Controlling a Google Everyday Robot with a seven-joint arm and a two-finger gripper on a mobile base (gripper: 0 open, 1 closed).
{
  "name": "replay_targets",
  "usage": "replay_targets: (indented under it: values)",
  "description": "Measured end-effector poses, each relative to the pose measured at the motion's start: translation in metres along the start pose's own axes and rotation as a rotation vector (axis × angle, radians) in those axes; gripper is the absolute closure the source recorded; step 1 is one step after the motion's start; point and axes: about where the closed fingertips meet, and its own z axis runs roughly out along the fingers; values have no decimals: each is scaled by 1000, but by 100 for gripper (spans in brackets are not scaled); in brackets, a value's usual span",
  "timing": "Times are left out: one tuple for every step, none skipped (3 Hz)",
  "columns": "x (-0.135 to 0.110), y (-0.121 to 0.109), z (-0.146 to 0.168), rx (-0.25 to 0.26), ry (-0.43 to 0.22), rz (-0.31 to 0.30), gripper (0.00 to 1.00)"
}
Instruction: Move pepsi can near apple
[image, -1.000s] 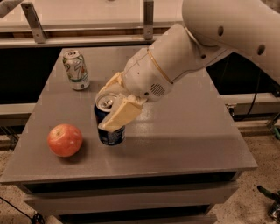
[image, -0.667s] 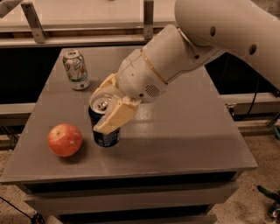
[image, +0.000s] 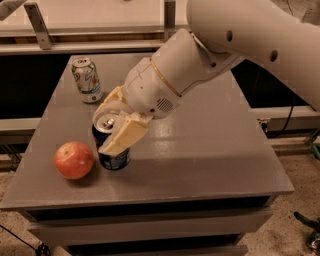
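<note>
The pepsi can (image: 113, 159), dark blue with a silver top, stands upright on the grey table (image: 210, 150) toward the front left. My gripper (image: 111, 125) comes in from the upper right and is opening around the can, one cream finger (image: 125, 136) across its front and the other behind it. The apple (image: 74, 160), red-orange with yellowish patches, sits just left of the can, a small gap between them.
A white and green can (image: 87, 80) stands upright at the table's back left. My large white arm (image: 240, 40) spans the upper right. A rail and shelf run behind the table. The floor lies past the table's edges.
My gripper has carried the pepsi can leftward and a little toward the front, closing the gap to the apple. The apple and the white and green can have not moved.
</note>
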Motion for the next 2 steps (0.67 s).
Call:
replay_targets:
  values:
    - [-1, -2, 7, -7, 4, -3, 58]
    - [-3, -1, 7, -7, 6, -7, 35]
